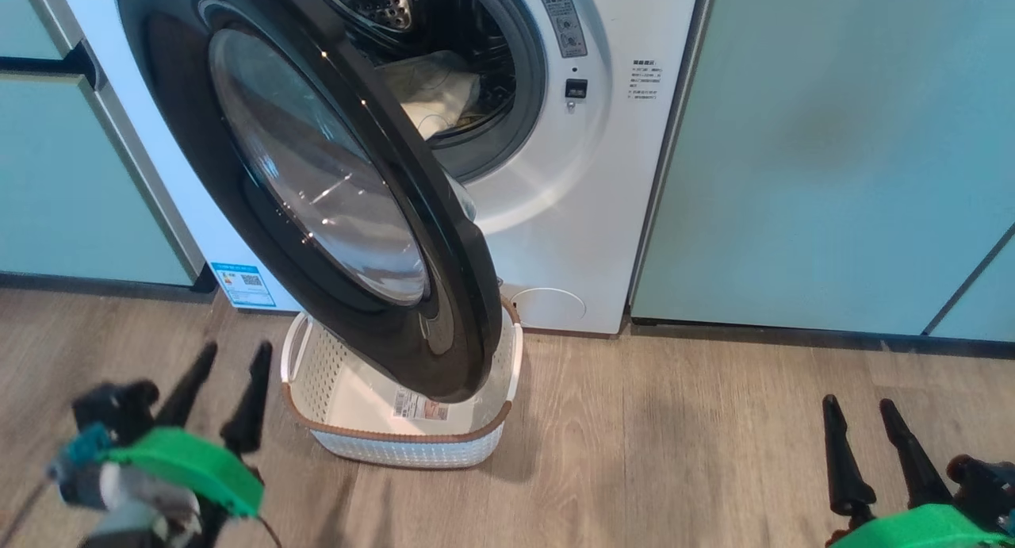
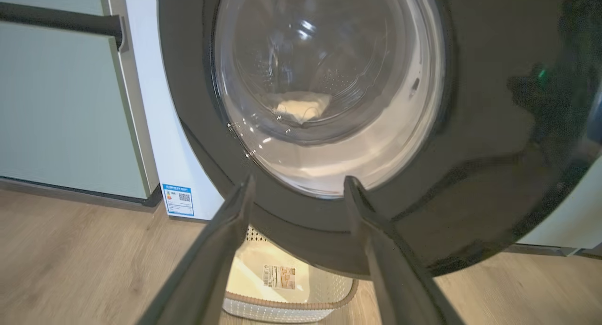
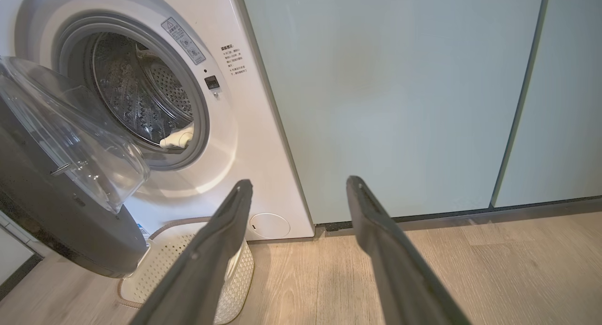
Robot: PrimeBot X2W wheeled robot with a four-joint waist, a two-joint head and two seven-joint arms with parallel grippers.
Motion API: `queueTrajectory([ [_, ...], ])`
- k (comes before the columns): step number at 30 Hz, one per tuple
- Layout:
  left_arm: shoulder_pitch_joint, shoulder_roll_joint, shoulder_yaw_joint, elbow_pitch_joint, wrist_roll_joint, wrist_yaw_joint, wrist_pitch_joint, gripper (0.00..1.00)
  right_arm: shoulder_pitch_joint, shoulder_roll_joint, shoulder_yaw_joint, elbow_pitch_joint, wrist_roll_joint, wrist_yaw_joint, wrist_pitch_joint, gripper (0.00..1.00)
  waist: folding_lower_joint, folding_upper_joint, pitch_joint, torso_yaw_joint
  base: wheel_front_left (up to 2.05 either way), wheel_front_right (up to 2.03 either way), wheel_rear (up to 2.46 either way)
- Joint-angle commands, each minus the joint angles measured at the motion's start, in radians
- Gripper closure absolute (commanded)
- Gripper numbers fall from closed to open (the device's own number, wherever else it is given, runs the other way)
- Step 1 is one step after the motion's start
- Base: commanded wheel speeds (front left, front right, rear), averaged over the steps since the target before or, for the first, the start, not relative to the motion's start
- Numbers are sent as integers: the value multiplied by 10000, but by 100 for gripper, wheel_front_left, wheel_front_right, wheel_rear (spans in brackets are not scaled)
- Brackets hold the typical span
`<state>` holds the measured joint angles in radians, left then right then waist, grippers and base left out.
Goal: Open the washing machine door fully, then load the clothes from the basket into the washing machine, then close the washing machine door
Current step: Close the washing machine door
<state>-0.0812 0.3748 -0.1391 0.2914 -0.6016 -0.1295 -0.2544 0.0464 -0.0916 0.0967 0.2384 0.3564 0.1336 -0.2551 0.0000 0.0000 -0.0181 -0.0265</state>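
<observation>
The white washing machine [image 1: 555, 215] stands between teal cabinets. Its round black door [image 1: 317, 183] with the glass bowl hangs about half open over the cream basket [image 1: 396, 445]. Pale yellow clothes [image 1: 432, 92] lie inside the steel drum [image 3: 136, 90]; through the door glass they show as a pale lump [image 2: 298, 106]. The basket's floor shows its label [image 2: 279, 276] and no garments. My left gripper [image 1: 226, 373] is open at the lower left, facing the door's outer face, a little apart from it. My right gripper [image 1: 860, 425] is open at the lower right over the floor, empty.
Pale teal cabinet doors [image 1: 833, 151] flank the machine on both sides, one with a dark handle bar [image 2: 56, 21]. A blue label [image 1: 246, 285] sits low on the machine's front. Wooden floor [image 1: 674, 453] stretches between basket and right gripper.
</observation>
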Motion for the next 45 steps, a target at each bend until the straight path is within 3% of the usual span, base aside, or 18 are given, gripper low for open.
queueTrajectory([
  [1,-173,96,616,-363,292,-11,-72,0,-250,-94,140,-323,2,-29,-67,0,0,0,-6,-8,0,0,0],
  [13,364,-977,1662,-207,1819,-11,-73,0,-300,-64,152,-333,8,-29,-67,0,0,0,48,4,0,0,0],
  [36,389,-720,1632,107,1917,-11,-74,0,-218,-69,186,-318,44,-29,-67,0,0,0,-29,-1,0,0,0],
  [38,393,-710,1642,109,1901,-11,-74,0,-210,-62,186,-328,41,-29,-67,5,0,0,-33,10,0,0,0],
  [39,394,-705,1649,111,1885,-11,-74,0,-201,-56,182,-345,36,-29,-67,14,0,0,-37,22,0,0,0],
  [43,401,-689,1628,118,1850,-11,-74,0,-216,-68,150,-474,26,-29,-67,65,0,0,-45,80,0,0,0],
  [44,406,-685,1617,119,1840,-11,-74,0,-238,-80,139,-540,30,-29,-67,94,0,0,-48,93,0,0,0],
  [45,417,-683,1609,117,1832,-11,-74,0,-259,-56,88,-622,124,-29,-67,100,0,0,-54,104,0,0,0],
])
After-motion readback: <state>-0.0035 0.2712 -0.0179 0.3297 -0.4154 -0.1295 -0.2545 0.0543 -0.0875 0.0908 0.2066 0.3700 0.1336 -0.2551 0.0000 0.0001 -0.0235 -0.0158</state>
